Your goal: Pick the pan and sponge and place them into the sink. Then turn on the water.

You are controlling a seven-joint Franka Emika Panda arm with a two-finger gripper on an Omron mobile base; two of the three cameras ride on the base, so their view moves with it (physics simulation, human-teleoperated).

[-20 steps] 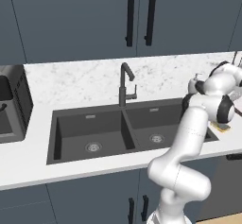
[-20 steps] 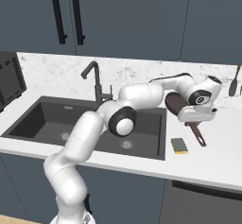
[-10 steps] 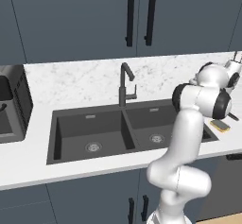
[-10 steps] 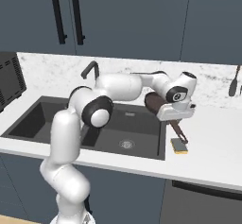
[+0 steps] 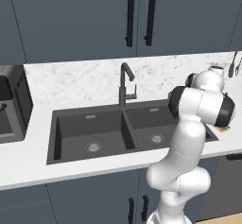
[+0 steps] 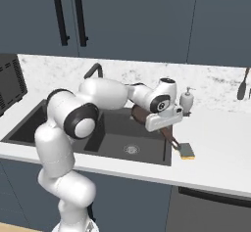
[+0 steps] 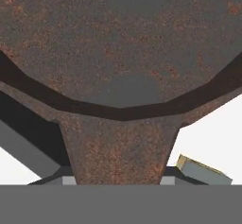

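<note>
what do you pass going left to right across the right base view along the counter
microwave → faucet → pan → soap bottle → utensil on the wall

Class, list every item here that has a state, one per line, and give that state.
Pan: held by its handle, lifted over the right basin edge.
Gripper: shut on the pan handle.
Sponge: lying on the counter, not in the sink.
Faucet: off, no stream.
Cabinet doors: closed.

Your arm reaches forward with its elbow bent, wrist turned down; the gripper is closed around the pan handle.
</note>
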